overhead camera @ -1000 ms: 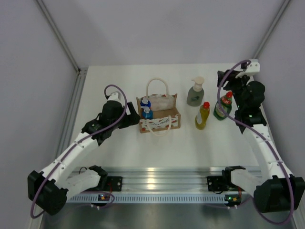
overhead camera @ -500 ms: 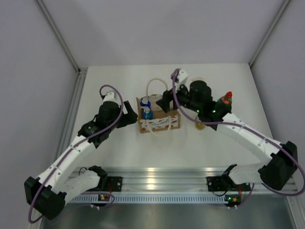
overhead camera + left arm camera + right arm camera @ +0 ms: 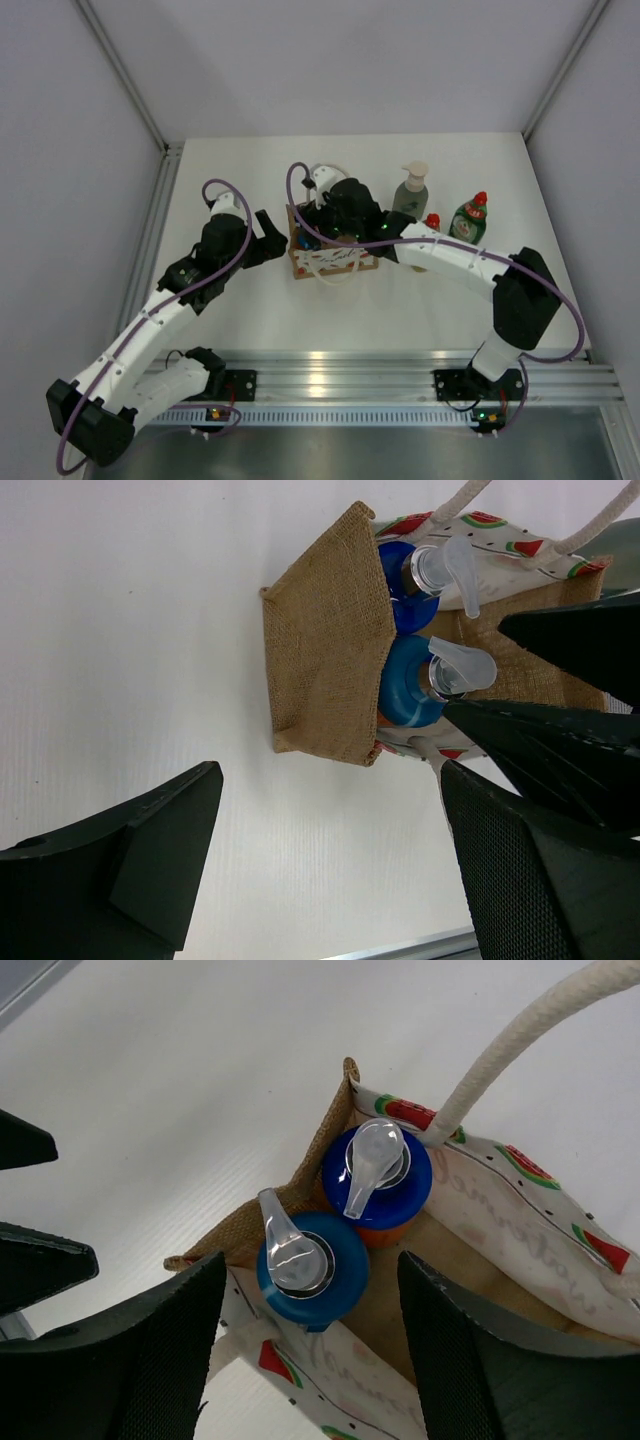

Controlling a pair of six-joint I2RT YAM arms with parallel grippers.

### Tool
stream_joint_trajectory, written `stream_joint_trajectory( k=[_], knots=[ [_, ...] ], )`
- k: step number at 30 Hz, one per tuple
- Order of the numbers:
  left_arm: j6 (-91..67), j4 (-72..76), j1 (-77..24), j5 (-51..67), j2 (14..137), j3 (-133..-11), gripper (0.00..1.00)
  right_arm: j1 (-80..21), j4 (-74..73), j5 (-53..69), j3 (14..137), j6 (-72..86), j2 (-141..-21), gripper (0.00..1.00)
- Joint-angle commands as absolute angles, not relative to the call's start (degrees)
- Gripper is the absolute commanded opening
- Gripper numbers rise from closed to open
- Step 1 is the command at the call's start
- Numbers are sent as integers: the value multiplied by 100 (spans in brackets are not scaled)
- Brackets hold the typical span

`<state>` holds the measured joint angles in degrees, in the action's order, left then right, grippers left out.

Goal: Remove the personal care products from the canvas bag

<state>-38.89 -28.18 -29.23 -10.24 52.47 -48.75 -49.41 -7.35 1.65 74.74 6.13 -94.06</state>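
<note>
In small tan canvas bag (image 3: 520, 1215) with rope handles, upright side by side: blue clear-pump bottle (image 3: 310, 1265) and orange blue-capped bottle (image 3: 376, 1175), straight below right gripper (image 3: 310, 1260), fingers apart astride them; left gripper (image 3: 330, 830), likewise apart, beside bag's end, farther off.

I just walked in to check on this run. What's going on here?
Two robot arms are emptying a canvas bag. Three bottles already stand on the table to its right: a pump bottle, a yellow bottle and a green bottle. A blue bottle and an orange blue-capped bottle are inside. The right gripper hovers open just above those two. The left gripper, also open, sits by the bag's left end, holding nothing.
</note>
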Motion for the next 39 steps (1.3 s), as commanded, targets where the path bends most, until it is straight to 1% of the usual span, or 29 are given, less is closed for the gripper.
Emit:
stream_joint_trajectory(
  k=[1,2,5,6,10,14,17,21,28,32,34,37,39],
  knots=[
    [-3911,-2733,-2944,-1142,5185,-4825,95,-5203,-791,-193,7778,537,-9518,65],
    [-3911,-2733,-2936,-1143,5194,-4816,95,-5229,-739,-306,7770,493,-9536,62],
    [-3920,-2733,-2944,-1107,5256,-4808,95,-5265,-484,-308,7621,492,-9545,59],
    [-3920,-2733,-2936,-1099,5265,-4808,95,-5282,-266,-308,7507,483,-9536,57],
    [-3920,-2733,-2944,-1072,5265,-4764,95,-5317,649,-378,7041,414,-9378,51],
    [-3902,-2725,-2944,-1046,5238,-4737,95,-5317,1335,-597,6707,413,-9422,49],
    [-3867,-2725,-2944,-1046,5221,-4737,95,-5309,1783,-676,6504,448,-9457,41],
    [-3832,-2733,-2944,-1063,5194,-4729,95,-5317,2144,-624,6328,492,-9466,40],
    [-3823,-2733,-2944,-1037,5238,-4729,95,-5326,2610,-598,6047,527,-9281,41],
    [-3823,-2725,-2944,-1011,5256,-4746,95,-5317,2654,-624,6021,457,-9316,32],
    [-3823,-2725,-2944,-1011,5256,-4746,95,-5309,2768,-589,5986,448,-9334,30],
    [-3814,-2725,-2944,-1020,5247,-4746,95,-5317,3013,-519,5854,457,-9334,30],
    [-3806,-2725,-2936,-1002,5256,-4755,95,-5317,3128,-518,5766,466,-9325,33]
  ],
)
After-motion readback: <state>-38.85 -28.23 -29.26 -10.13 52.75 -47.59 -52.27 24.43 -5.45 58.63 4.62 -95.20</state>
